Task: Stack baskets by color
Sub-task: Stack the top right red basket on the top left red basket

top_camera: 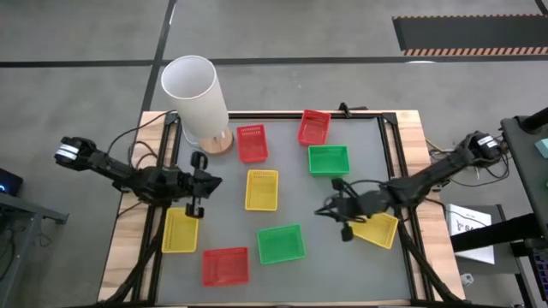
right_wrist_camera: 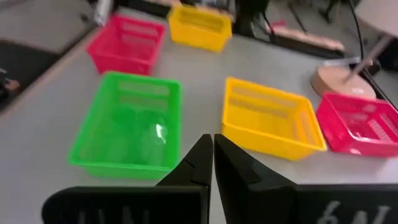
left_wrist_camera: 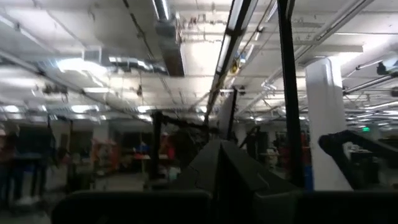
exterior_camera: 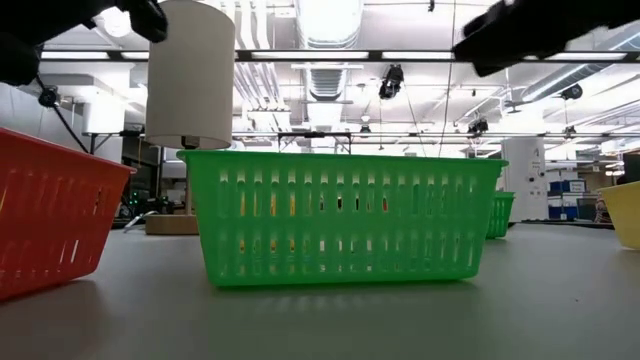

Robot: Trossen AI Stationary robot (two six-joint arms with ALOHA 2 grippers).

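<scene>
Several baskets lie singly on the grey mat (top_camera: pixel 368 137). Red baskets sit at the back (top_camera: pixel 252 143), back right (top_camera: pixel 314 127) and front (top_camera: pixel 225 266). Yellow ones (top_camera: pixel 379 231) sit mid-mat (top_camera: pixel 262 189), front left (top_camera: pixel 181 229) and under the right arm. Green ones lie right of centre (top_camera: pixel 329 160) and at the front (top_camera: pixel 281 243). My right gripper (top_camera: pixel 324 208) (right_wrist_camera: pixel 212 152) is shut on nothing, above the mat, facing the front green basket (right_wrist_camera: pixel 127 127). My left gripper (top_camera: pixel 212 181) hovers shut left of the middle yellow basket, holding nothing.
A tall white cylinder (top_camera: pixel 195 96) stands on a round wooden base (top_camera: pixel 216 142) at the back left. The low view shows the green basket (exterior_camera: pixel 340 215) up close, a red one (exterior_camera: pixel 50 215) to its left and the cylinder (exterior_camera: pixel 190 75) behind. Black frame rails line the mat's edges.
</scene>
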